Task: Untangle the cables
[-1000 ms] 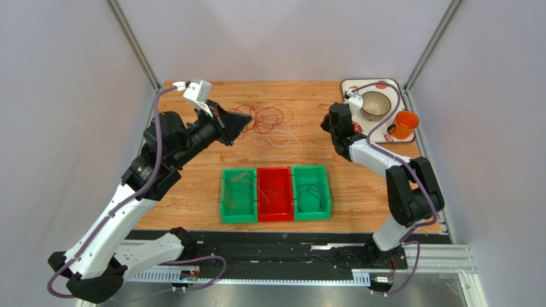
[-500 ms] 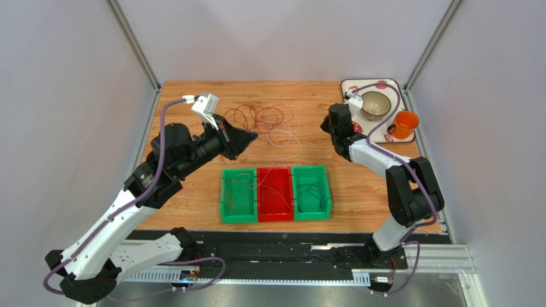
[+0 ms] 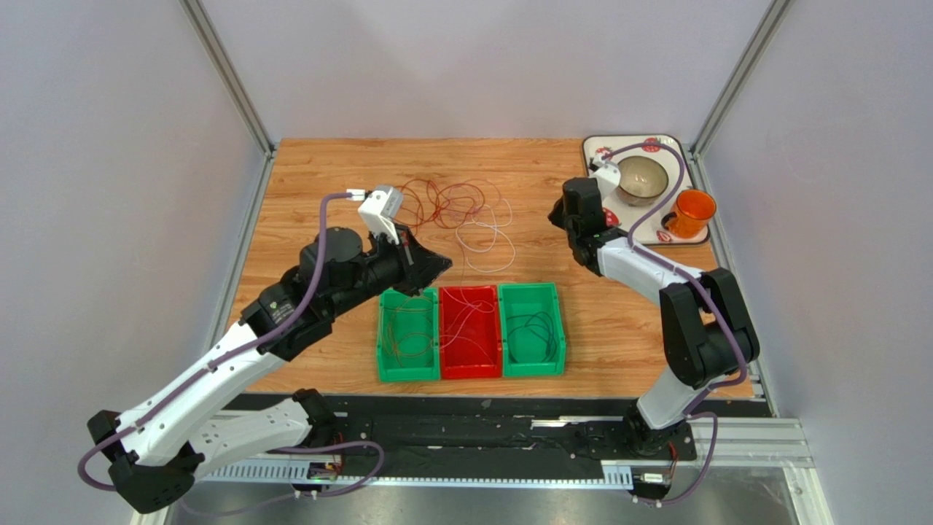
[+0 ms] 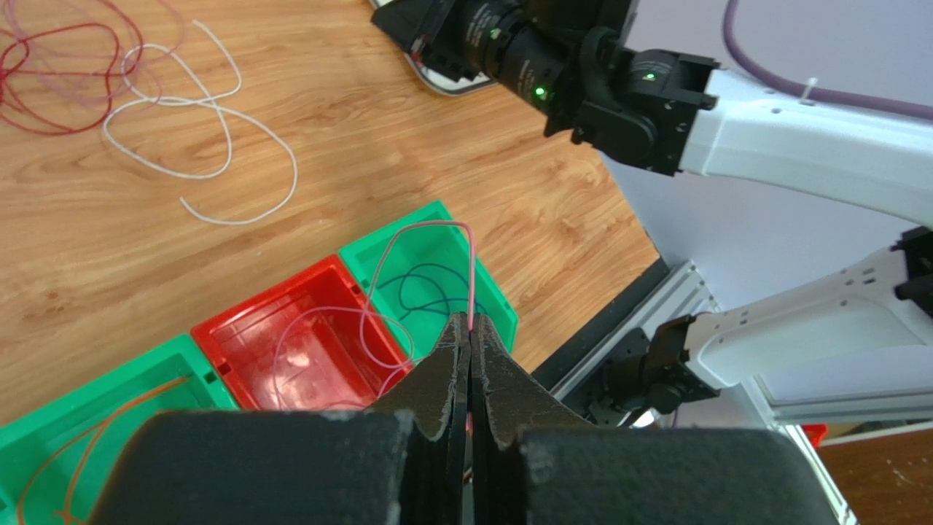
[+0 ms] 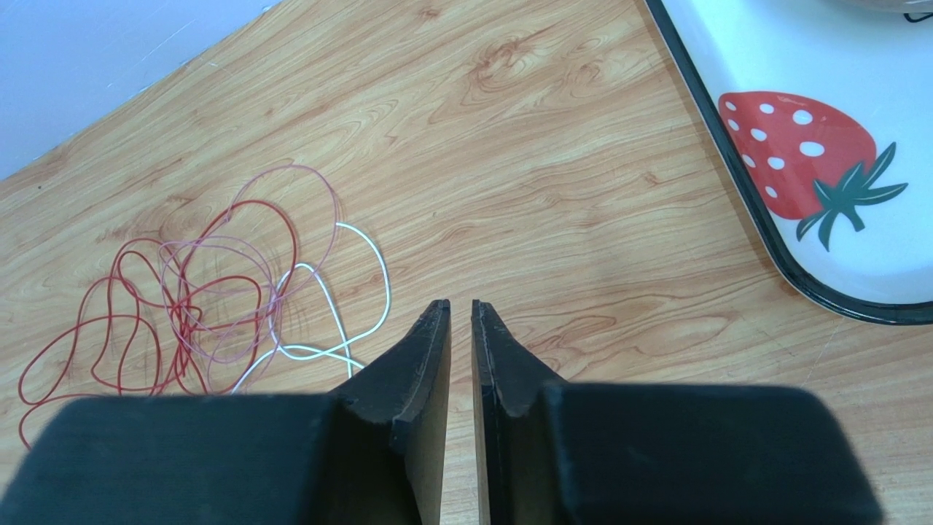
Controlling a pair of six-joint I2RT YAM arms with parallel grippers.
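From above, the left gripper (image 3: 434, 266) hangs just behind the red bin (image 3: 469, 291); the tangled cables (image 3: 449, 203) lie farther behind it. The left wrist view shows its jaws pinched on one pink cable (image 4: 472, 273), looping above the wall between red bin and green bin (image 4: 433, 224): let go here, it may drop astride both. In the right wrist view the right gripper (image 5: 461, 306) stands slightly apart, empty; no writing is readable.

Open tabletop (image 3: 318, 186) between cables (image 3: 451, 206) and bins (image 3: 533, 373) — left claw (image 3: 442, 266) perhaps overhangs it.
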